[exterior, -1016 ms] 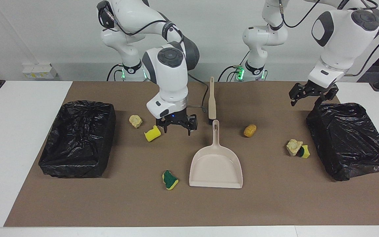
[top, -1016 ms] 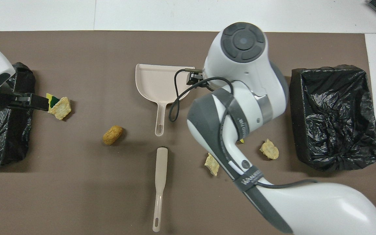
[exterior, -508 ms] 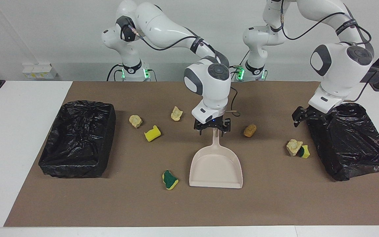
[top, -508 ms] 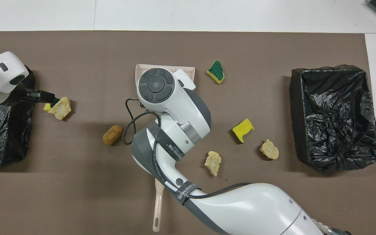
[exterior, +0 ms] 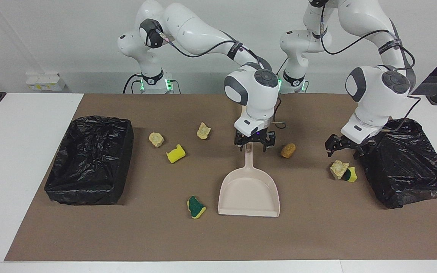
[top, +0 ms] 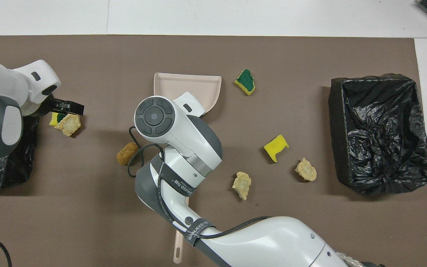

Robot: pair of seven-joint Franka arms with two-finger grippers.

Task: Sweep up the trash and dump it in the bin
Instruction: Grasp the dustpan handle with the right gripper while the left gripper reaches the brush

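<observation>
The beige dustpan (exterior: 249, 193) lies mid-table with its handle toward the robots. My right gripper (exterior: 254, 146) hangs open just over the handle's tip. My left gripper (exterior: 341, 149) is open, well above a tan lump (exterior: 338, 168) and a yellow-and-green piece (exterior: 351, 174). Other trash on the mat is an orange-brown lump (exterior: 288, 150), two tan lumps (exterior: 203, 131) (exterior: 156, 139), a yellow sponge bit (exterior: 175, 153) and a green-topped sponge piece (exterior: 195, 207). The beige brush (top: 177, 248) is mostly hidden under the right arm.
Two bins lined with black bags stand on the brown mat, one (exterior: 89, 163) at the right arm's end and one (exterior: 404, 159) at the left arm's end, close to the left gripper. White table shows around the mat.
The right gripper moved from over the green-topped sponge piece to over the dustpan handle. The left gripper came down from over its bin's corner toward the tan lump. No trash moved.
</observation>
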